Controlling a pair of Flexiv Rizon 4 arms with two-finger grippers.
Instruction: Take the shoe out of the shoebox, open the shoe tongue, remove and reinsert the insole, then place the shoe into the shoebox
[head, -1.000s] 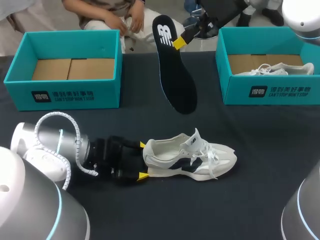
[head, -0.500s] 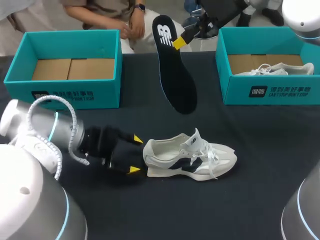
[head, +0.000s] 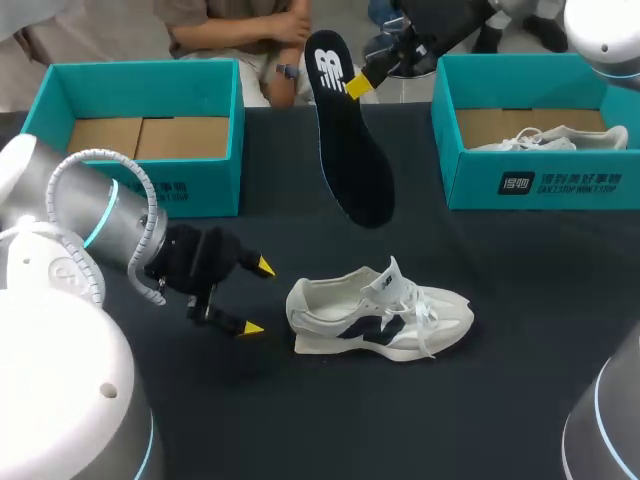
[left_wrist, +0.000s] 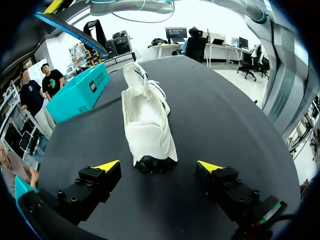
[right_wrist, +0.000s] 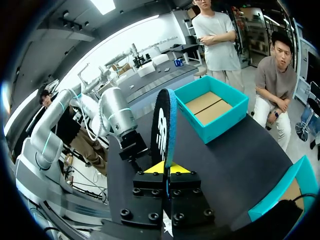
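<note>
**Insole held aloft, shoe on the table**

The insole (head: 350, 130) is pinched at its heel end by the right gripper (right_wrist: 167, 169) and hangs over the far middle of the table (head: 500, 400). The shoe (head: 378, 315) stands nearer, toe to the right. The left gripper (head: 257, 297) is spread just left of the heel, apart from it.

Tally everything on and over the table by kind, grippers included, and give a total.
Teal shoeboxes: 2 (left, right)
White sneakers: 2 (one on the table, one in the right shoebox)
Black insole: 1
Grippers: 2 (left gripper open, right gripper shut on the insole)
Total: 7
</note>
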